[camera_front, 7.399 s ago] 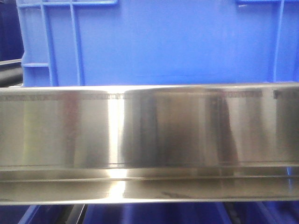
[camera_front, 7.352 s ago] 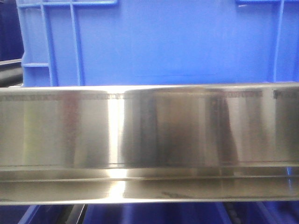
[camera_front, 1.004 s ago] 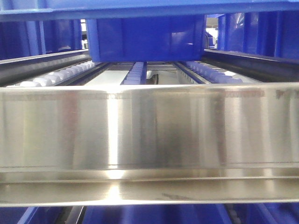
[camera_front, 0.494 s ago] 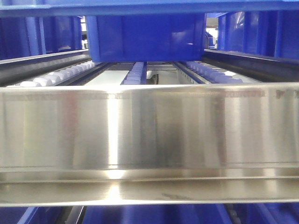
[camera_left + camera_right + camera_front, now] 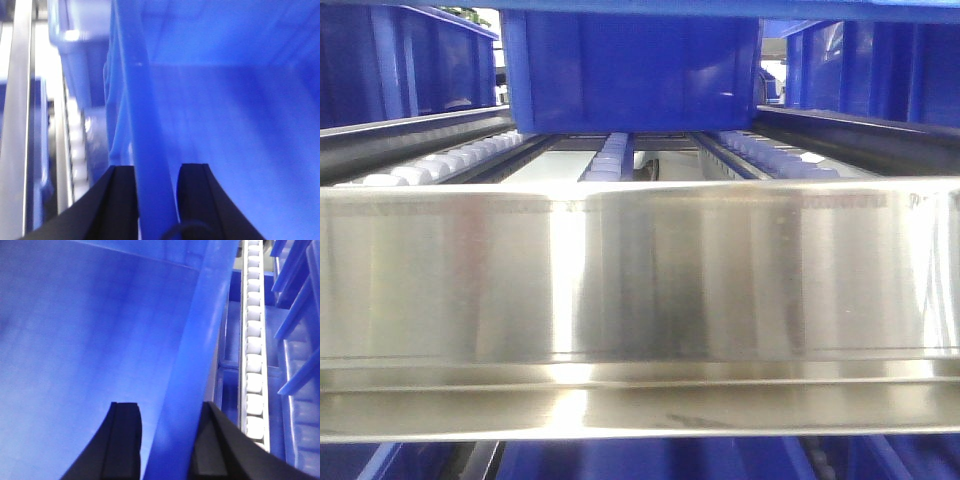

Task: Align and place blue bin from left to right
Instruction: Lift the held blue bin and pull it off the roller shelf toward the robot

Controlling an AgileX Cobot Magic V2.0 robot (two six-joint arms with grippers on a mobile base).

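The blue bin (image 5: 235, 125) is held between both arms. My left gripper (image 5: 157, 167) is shut on its left wall rim, one black finger (image 5: 122, 195) outside and one inside. The right gripper (image 5: 167, 407) clamps the right wall rim (image 5: 200, 325) the same way, with the bin's bright blue inside (image 5: 75, 330) to its left. In the front view only a thin blue strip of this bin (image 5: 720, 6) shows along the top edge, raised above the roller lanes.
A wide steel rail (image 5: 640, 270) crosses the foreground. Behind it run white roller tracks (image 5: 450, 160), with a darker blue bin (image 5: 630, 75) at the back centre and dark bins on both sides (image 5: 410, 70). A roller track (image 5: 254, 355) lies right of the held bin.
The bin, which filled the view behind the rail seconds ago, is lifted. Over the last second its bottom edge has risen further toward the top of the front view.
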